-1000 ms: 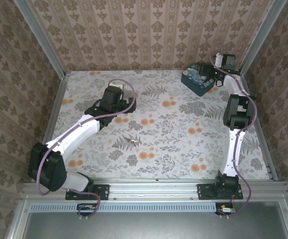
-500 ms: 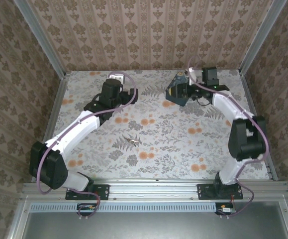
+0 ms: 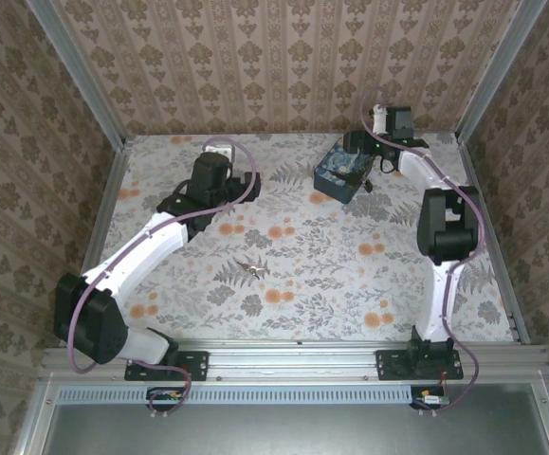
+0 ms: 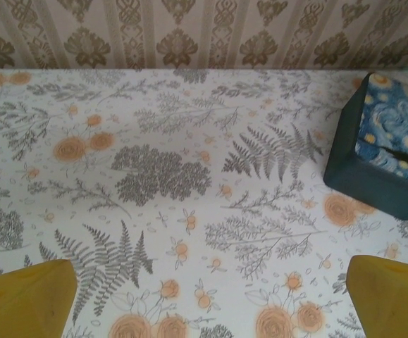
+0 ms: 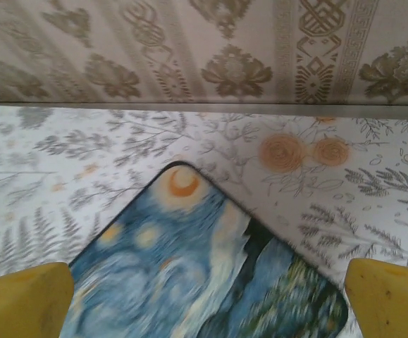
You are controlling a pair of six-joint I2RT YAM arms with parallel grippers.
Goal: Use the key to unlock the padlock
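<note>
Table [image 3: 302, 284], floral-print top, carries everything. Dark blue box w/ swirly starry-night print [image 3: 340, 171] sits far right. Right fingers [image 5: 24, 299] are spread wide over its lid, empty. Left fingers [image 4: 24, 299] are spread wide too, empty. Thin silvery metal key [image 3: 252, 270] lies flat mid-table, well apart from both. Judged light, stiff, slippery; pinch at bow. Padlock not made out, poss. hidden at box.

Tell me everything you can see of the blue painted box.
The box is a rounded-cornered case with plain dark blue sides and a top printed with swirling blue sky, yellow orbs and a crescent. It sits flat at the far right of the floral table, turned askew to its edges. The right gripper hangs open over the top; contact cannot be told.
</note>
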